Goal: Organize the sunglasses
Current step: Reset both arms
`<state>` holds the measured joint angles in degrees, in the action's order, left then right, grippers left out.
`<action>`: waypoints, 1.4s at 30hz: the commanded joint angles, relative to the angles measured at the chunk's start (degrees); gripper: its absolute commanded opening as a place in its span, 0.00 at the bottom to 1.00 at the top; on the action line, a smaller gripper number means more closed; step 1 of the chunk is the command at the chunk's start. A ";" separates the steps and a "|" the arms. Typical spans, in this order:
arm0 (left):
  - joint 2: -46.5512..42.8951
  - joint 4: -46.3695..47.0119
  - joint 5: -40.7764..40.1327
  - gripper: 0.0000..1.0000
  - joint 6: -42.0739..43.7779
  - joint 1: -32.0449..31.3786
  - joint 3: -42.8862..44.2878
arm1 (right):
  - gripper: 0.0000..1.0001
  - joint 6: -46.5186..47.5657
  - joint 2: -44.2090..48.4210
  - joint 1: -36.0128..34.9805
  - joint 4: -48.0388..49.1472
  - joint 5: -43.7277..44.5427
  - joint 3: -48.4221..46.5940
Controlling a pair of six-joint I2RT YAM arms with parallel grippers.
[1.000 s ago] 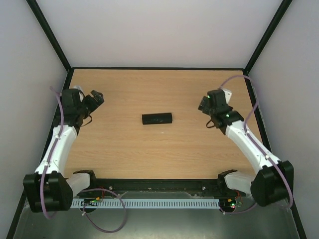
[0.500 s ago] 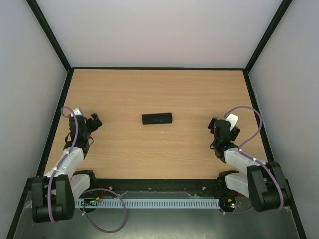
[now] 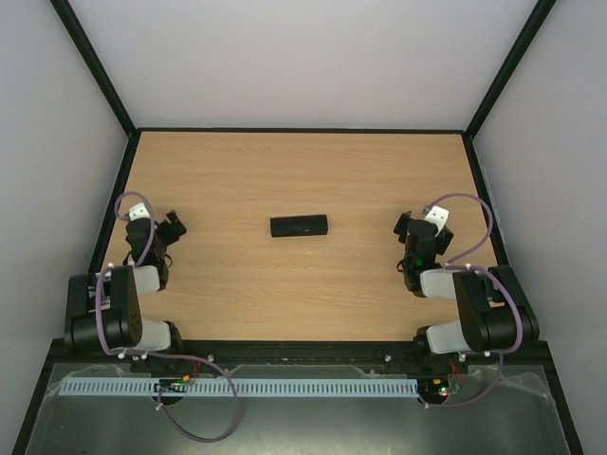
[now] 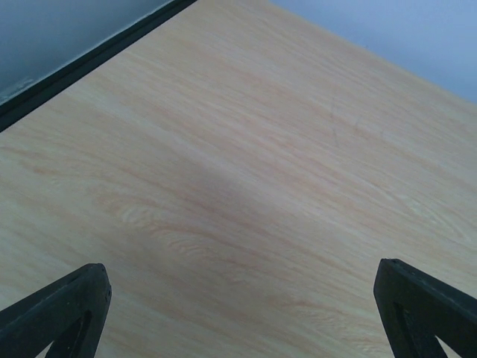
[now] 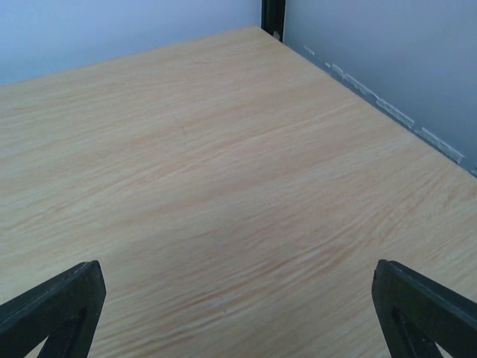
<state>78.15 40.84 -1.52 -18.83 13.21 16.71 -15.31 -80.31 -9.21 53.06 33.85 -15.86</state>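
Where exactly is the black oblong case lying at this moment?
In the top view, the black case lies near the middle of the wooden table, between the left gripper and the right gripper, touching neither. Neither wrist view shows it.

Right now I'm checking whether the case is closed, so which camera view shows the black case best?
The top external view: the black case lies whole, unobstructed, on the table. The wrist views show only wood plus the left fingers or right fingers, no case.

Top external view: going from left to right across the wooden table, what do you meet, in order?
Left hand → black case → right hand. No sunglasses show.
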 commanded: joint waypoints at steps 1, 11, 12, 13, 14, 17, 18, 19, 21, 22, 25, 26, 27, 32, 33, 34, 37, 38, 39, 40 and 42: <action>2.94 14.26 3.22 1.00 -0.44 0.27 0.62 | 0.99 1.57 0.94 1.80 7.75 -0.27 0.80; 5.04 21.74 6.01 0.99 2.52 0.00 -0.47 | 0.99 1.30 -2.68 6.49 16.98 -11.00 3.99; 4.54 22.56 5.93 1.00 2.79 -0.35 -1.25 | 0.99 1.38 -2.61 6.49 17.50 -11.07 4.06; 4.40 23.54 5.52 1.00 3.20 -0.76 -1.80 | 0.99 1.97 -2.84 6.49 18.49 -12.01 4.40; 4.32 23.86 5.92 1.00 4.21 -1.42 -1.93 | 0.99 3.01 -3.23 6.49 20.31 -14.77 5.15; 3.88 22.79 0.56 0.99 6.92 -5.06 -1.63 | 0.99 5.84 -7.55 5.14 31.72 -15.22 8.33; 4.16 21.34 -2.17 0.99 7.51 -6.37 -0.72 | 0.99 4.71 -5.46 5.06 25.02 -14.27 7.03; 4.76 19.99 -4.03 0.99 8.07 -7.45 0.38 | 0.99 4.69 -6.64 5.03 26.57 -13.58 7.37; 5.91 17.05 -6.21 1.00 8.72 -8.77 2.59 | 0.99 5.33 -8.07 4.98 30.87 -13.23 7.68; 6.34 16.36 -7.25 0.99 8.94 -9.36 3.21 | 0.99 4.83 -6.47 4.92 26.91 -13.32 6.76; 6.90 15.84 -8.27 0.99 9.83 -10.32 3.90 | 0.99 5.29 -7.79 4.85 28.49 -13.27 6.88; 6.74 18.50 -7.97 0.99 11.21 -11.18 2.66 | 0.99 5.25 -7.35 4.82 27.18 -13.34 6.47; 6.71 23.98 -8.24 0.99 12.56 -12.48 -0.53 | 0.98 4.87 -6.60 4.82 25.04 -13.43 6.09; 9.77 35.41 -1.03 1.00 12.90 -10.47 -5.24 | 0.99 4.95 -7.01 4.82 24.21 -13.37 5.44; 9.98 35.20 -1.04 0.99 13.43 -10.91 -4.85 | 0.99 5.05 -7.08 4.82 24.42 -13.47 5.43; 9.44 32.13 -1.98 1.00 13.73 -11.50 -3.87 | 0.99 5.31 -7.23 4.82 24.88 -13.60 5.54; 10.19 30.23 -6.29 0.99 14.91 -13.55 -2.21 | 0.99 6.11 -7.42 4.80 23.05 -15.22 4.59; 10.15 29.80 -6.33 0.99 14.83 -13.56 -2.25 | 0.99 6.04 -7.40 4.84 22.54 -15.44 4.25; 10.29 30.65 -6.24 0.99 14.86 -13.56 -2.48 | 0.99 5.93 -7.28 4.78 22.67 -15.46 4.40; 10.16 30.61 -6.22 0.99 14.83 -13.50 -2.48 | 0.99 6.13 -7.50 4.75 22.75 -15.54 4.30; 9.92 30.77 -6.22 1.00 14.75 -13.48 -2.70 | 0.99 6.24 -7.48 4.75 22.95 -15.49 4.35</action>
<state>88.16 68.84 -6.55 -5.37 -0.36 13.63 -10.26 -87.55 -4.14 75.24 18.28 -10.52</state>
